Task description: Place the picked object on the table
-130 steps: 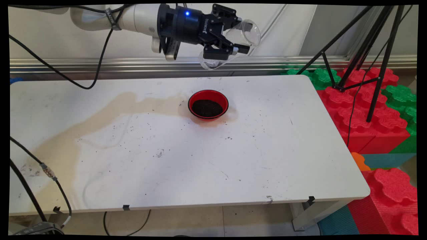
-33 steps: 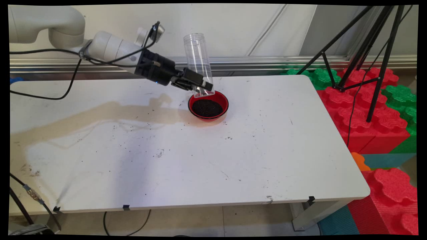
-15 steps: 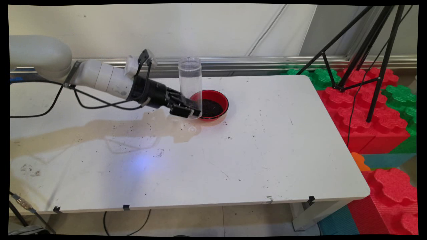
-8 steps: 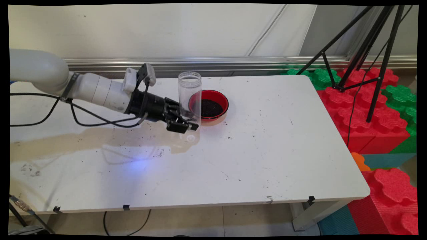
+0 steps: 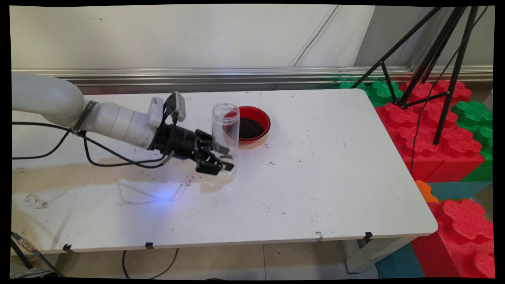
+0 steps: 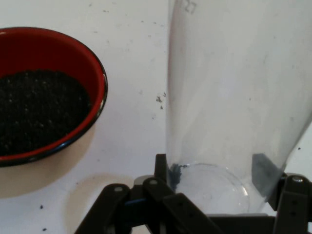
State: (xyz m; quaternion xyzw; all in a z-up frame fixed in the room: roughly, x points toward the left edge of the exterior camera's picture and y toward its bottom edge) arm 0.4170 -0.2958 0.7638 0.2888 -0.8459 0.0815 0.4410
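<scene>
White tabletop, stained and flecked with dark grains, filled the scene. Left of centre, the gripper was clenched on the base of an upright clear plastic jar, empty. Just right, behind the jar, sat a red bowl of dark granules.
</scene>
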